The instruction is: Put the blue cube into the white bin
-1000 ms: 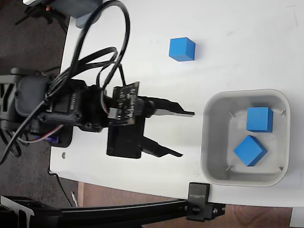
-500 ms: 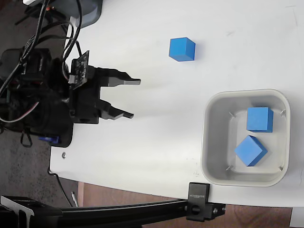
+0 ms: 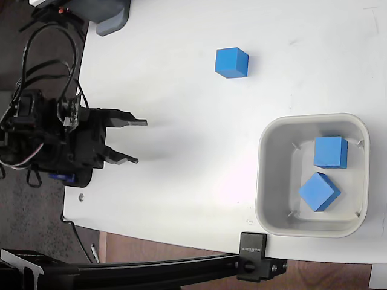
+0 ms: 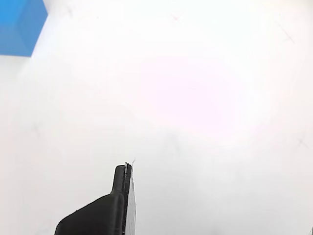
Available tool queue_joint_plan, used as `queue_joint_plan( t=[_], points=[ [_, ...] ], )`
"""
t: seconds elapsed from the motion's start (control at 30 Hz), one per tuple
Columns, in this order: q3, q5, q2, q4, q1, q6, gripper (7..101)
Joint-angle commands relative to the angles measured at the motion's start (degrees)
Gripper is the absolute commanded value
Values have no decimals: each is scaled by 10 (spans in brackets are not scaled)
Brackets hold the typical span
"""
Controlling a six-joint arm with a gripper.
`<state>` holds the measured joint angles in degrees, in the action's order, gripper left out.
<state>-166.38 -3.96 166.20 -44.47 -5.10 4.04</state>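
Note:
A blue cube (image 3: 231, 63) rests alone on the white table (image 3: 181, 181) in the upper middle of the fixed view; its corner shows as a blue cube (image 4: 19, 27) at the wrist view's top left. The white bin (image 3: 266, 175) stands at the right and holds two more blue cubes (image 3: 331, 151) (image 3: 318, 191). My gripper (image 3: 141, 141) is open and empty at the table's left edge, far from the loose cube and the bin. One black finger (image 4: 115, 205) shows at the bottom of the wrist view.
A black clamp (image 3: 254, 263) grips the table's front edge below the bin. A grey object (image 3: 109, 15) sits at the top left corner. The table's left edge lies under the arm.
The arm has drawn back to the left and slightly up in the picture, away from the bin. The gripper stays open and empty. The cubes have not moved.

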Motion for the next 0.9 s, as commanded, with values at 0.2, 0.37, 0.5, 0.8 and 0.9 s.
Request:
queue_joint_plan(
  t=[0.2,0.37,0.5,0.8,0.9],
  points=[
    [-27,-3,88,0,22,-6,976],
    [-32,-20,88,0,22,2,992],
    [-33,-31,88,0,22,9,992],
    [-52,-45,88,4,11,11,1000],
    [-52,-48,88,3,7,13,1003]
  ],
)
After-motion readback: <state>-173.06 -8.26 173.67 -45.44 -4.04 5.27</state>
